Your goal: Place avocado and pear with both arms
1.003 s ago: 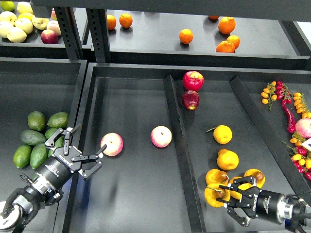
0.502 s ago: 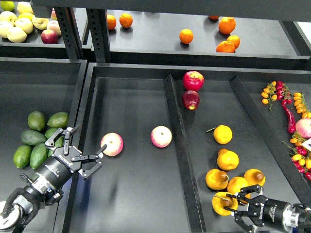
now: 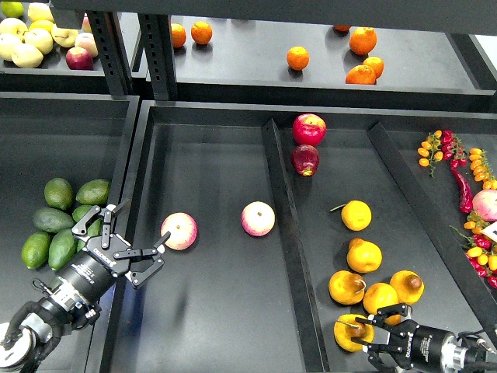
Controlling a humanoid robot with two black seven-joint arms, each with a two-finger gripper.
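A dark green avocado (image 3: 52, 220) lies in a pile of greener avocados in the left bin. My left gripper (image 3: 142, 225) is open and empty, just right of that pile, over the bin wall and close to a pink apple (image 3: 178, 231). Several yellow-orange pears lie in the right compartment. My right gripper (image 3: 363, 336) is at the bottom edge, its fingers closed around the right side of the nearest pear (image 3: 348, 332), which has a brown blotch and a dark stem.
A second pink apple (image 3: 258, 218) lies in the middle compartment, and two red apples (image 3: 308, 129) lie beyond the divider (image 3: 281, 225). Other pears (image 3: 363, 255) lie close above my right gripper. Chillies and small tomatoes (image 3: 462, 179) lie at far right. Oranges (image 3: 297, 57) sit on the upper shelf.
My right gripper has drawn back toward the bottom edge, and the pear in it has moved down with it, away from the other pears. The left arm has not moved.
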